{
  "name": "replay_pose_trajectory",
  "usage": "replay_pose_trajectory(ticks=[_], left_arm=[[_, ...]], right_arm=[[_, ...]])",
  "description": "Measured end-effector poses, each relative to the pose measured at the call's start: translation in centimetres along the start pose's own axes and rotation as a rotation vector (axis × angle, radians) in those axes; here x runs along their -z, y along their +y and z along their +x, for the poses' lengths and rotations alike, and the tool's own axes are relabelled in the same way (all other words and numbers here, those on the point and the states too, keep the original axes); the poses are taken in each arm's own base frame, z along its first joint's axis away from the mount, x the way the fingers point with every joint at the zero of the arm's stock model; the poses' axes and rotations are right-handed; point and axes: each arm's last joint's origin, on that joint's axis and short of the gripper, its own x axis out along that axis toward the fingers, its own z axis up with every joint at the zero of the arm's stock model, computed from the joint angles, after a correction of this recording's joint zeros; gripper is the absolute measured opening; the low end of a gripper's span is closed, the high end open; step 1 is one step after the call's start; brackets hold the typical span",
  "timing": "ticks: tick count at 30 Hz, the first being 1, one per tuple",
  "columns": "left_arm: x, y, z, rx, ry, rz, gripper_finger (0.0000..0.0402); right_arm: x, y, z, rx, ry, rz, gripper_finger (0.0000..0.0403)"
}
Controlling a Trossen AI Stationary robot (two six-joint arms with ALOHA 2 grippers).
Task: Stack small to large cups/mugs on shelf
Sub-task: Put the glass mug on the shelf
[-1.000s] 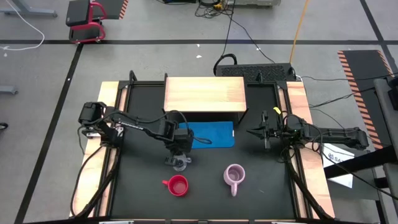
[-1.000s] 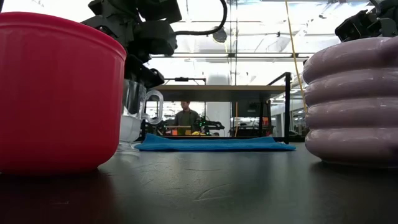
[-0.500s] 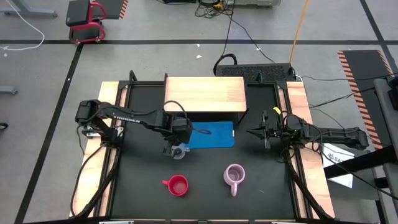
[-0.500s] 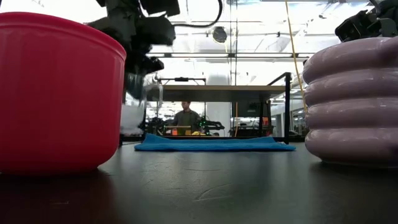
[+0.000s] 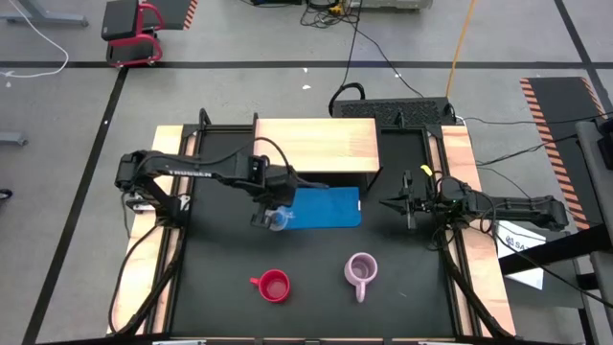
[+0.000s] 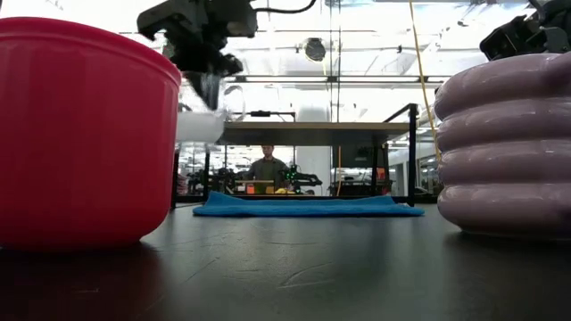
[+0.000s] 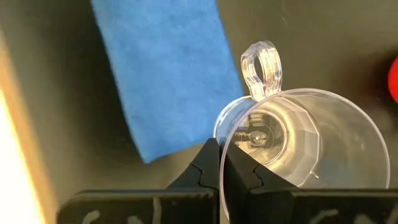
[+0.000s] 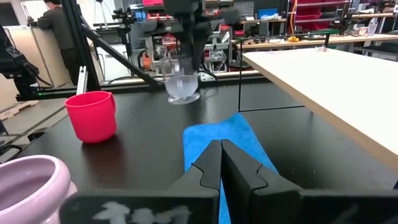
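My left gripper [image 5: 275, 215] is shut on the small clear glass cup [image 5: 279, 221], which hangs in the air over the left end of the blue mat [image 5: 326, 206]. In the low view the cup [image 6: 201, 114] floats above the table in front of the wooden shelf [image 5: 316, 146]. The red mug [image 5: 274, 286] and the ribbed lilac mug [image 5: 361, 271] stand upright on their bases near the front edge. My right gripper [image 5: 397, 203] waits shut at the table's right side with nothing in it. My left gripper pinches the glass cup's wall at the rim [image 7: 221, 132], a little way round from the handle [image 7: 262, 63]. One finger [image 7: 239, 174] is inside the cup and the other outside. The fingers come steeply from above. The cup hangs below them, mouth up, clear of the table.
The shelf stands on thin black open-frame legs at the far middle, with its top [image 8: 323, 81] above the mat. Black table [image 5: 220, 249] lies open between the mat and the two mugs. Wooden rails [image 5: 465, 172] run along both sides. A person [image 6: 268, 167] sits in the room beyond.
My left gripper has risen and gone toward the table's far edge, carrying the glass cup. The cup has left the table near the red mug and now hangs clear over the mat's left end.
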Motion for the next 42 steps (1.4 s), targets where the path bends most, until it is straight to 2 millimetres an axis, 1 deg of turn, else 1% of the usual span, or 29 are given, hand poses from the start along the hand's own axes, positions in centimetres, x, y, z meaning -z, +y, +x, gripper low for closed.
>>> replay_pose_trajectory(ticks=[8,15,17,25,32,37,42], left_arm=[[-0.5,1.3,-3.4,-0.045,-0.003,0.015,0.0001],[-0.5,3.2,-6.8,-0.113,-0.019,-0.011,0.0001],[-0.5,3.5,-7.2,-0.114,-0.032,-0.022,0.0001],[-0.1,4.2,-7.2,-0.113,-0.024,0.002,0.0001],[1.1,6.4,-7.6,-0.154,0.014,-0.005,0.0001],[1.2,7.7,-9.5,-0.199,-0.036,-0.01,0.0001],[1.3,8.0,-11.7,-0.201,-0.078,0.001,0.0001]], right_arm=[[0.0,0.0,0.0,0.0,0.0,0.0,0.0],[0.0,0.0,0.0,0.0,0.001,0.0,0.0],[0.0,0.0,0.0,0.0,0.001,0.0,0.0],[0.0,0.0,0.0,0.0,0.001,0.003,0.0],[0.0,0.0,0.0,0.0,0.002,0.003,0.0],[0.0,0.0,0.0,-0.001,0.001,0.003,0.0],[0.0,0.0,0.0,-0.001,0.001,0.003,0.0]])
